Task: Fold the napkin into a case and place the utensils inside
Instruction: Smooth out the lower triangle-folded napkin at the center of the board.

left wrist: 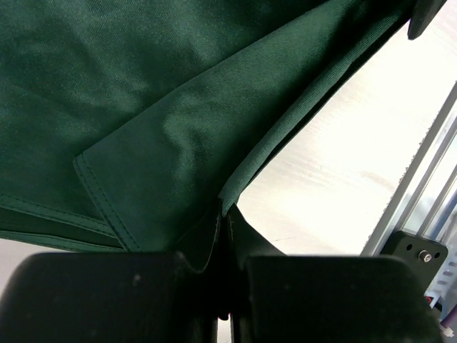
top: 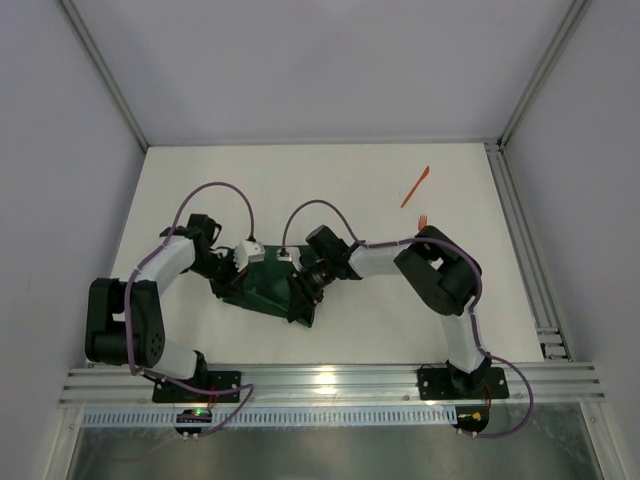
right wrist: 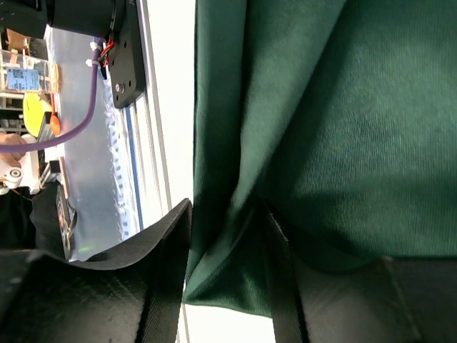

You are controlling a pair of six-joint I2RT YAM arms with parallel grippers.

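The dark green napkin (top: 262, 290) lies folded and rumpled on the white table between my two grippers. My left gripper (top: 232, 268) is at its left end, shut on a hemmed edge of the napkin (left wrist: 143, 107), which is pinched at the left gripper (left wrist: 225, 214). My right gripper (top: 303, 290) is at the napkin's near right corner. In the right wrist view its jaws stand apart around the right gripper (right wrist: 225, 236), with a loose fold of the napkin (right wrist: 343, 107) between them. The utensils lie far right: an orange knife (top: 415, 186) and a fork (top: 423, 219).
A metal rail (top: 330, 385) runs along the near table edge, and another rail (top: 520, 250) runs down the right side. White walls enclose the table. An arm's base mount (right wrist: 125, 64) and purple cable (right wrist: 78, 121) show beside the napkin.
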